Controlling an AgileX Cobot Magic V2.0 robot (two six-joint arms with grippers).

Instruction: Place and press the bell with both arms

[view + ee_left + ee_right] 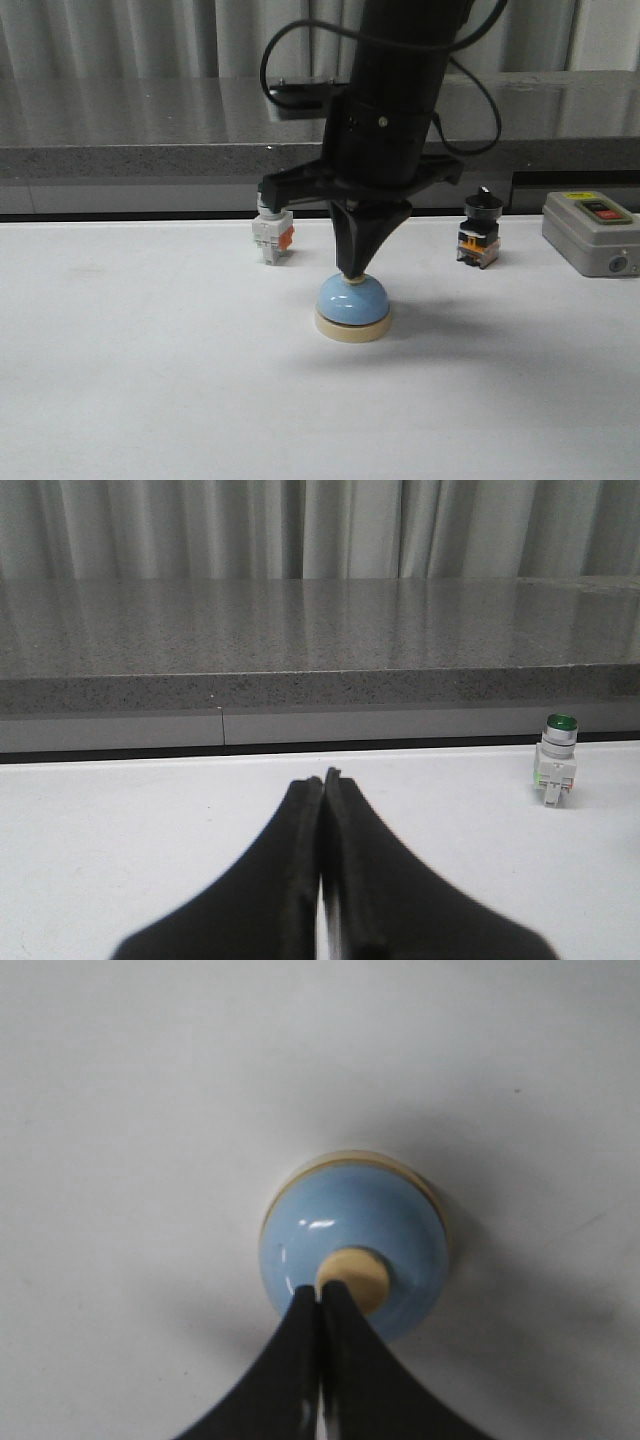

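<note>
The light-blue bell (352, 305) with its cream base stands on the white table in the middle of the front view. My right gripper (350, 272) points straight down, shut and empty, with its tips on the cream button. In the right wrist view the shut gripper (320, 1290) touches the edge of the button (358, 1278) on the bell (350, 1225). My left gripper (324, 777) is shut and empty, well above the bare table, away from the bell. The left arm does not show in the front view.
A green-capped grey push-button switch (272, 236) stands behind the bell to the left; it also shows in the left wrist view (556, 762). A black-knobbed switch (480, 232) and a grey control box (592, 232) stand at the back right. A grey stone ledge (120, 150) runs behind the table.
</note>
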